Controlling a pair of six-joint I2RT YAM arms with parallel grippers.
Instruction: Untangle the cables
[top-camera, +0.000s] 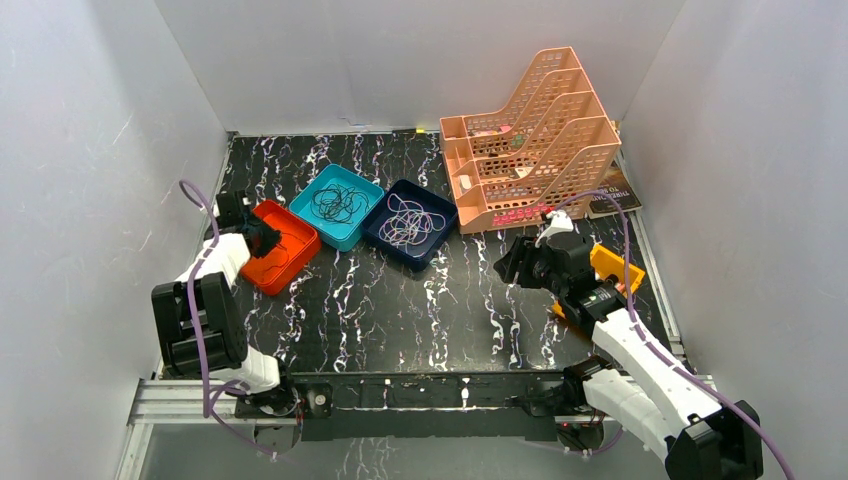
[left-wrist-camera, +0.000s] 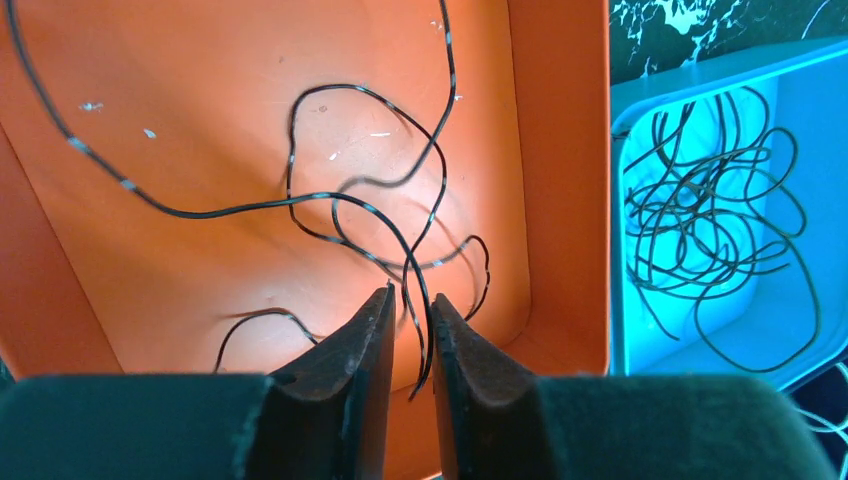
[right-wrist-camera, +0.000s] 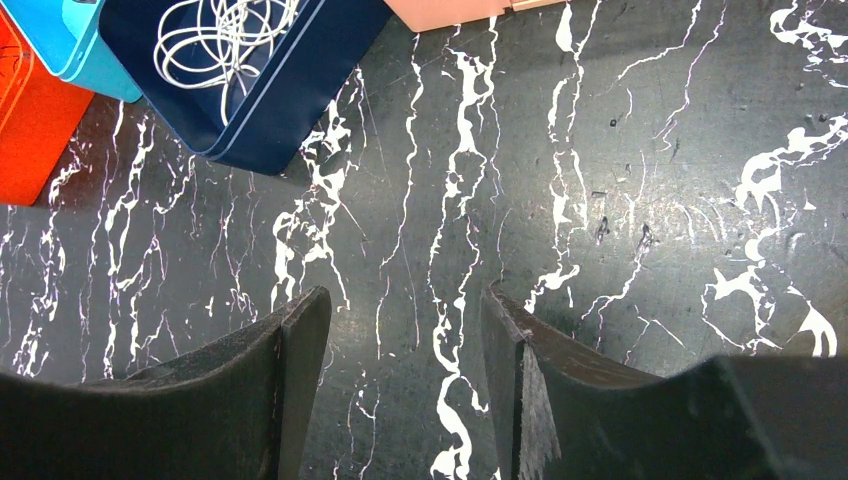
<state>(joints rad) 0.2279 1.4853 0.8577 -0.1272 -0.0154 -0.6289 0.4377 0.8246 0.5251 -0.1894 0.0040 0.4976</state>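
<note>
Left end effector (left-wrist-camera: 410, 300): jaws parted a crack. One strand of the banded black cable (left-wrist-camera: 370, 205) runs through the gap and looks loose, not pinched, so it reads as released. It sits low over the orange tray (left-wrist-camera: 560, 150) by the tabletop's left edge, probably to lay this cable there on its own.

The rest of that cable sprawls in open loops on the tray floor, with nothing else tangled in it.

Next tray along, toward the far edge: the teal tray (left-wrist-camera: 720, 65) holds only the black cables (left-wrist-camera: 710, 210), bunched. Then the navy tray (right-wrist-camera: 290, 100) with the whitish cables (right-wrist-camera: 215, 40). One colour per tray looks like the sorting scheme.

Right end effector (right-wrist-camera: 405, 300): jaws wide apart, nothing between them. It hovers over the bare tabletop (right-wrist-camera: 620, 200) in the right half, well apart from the trays, likely parked out of the way.

File rack (top-camera: 530, 140) in the far right corner, uninvolved.
</note>
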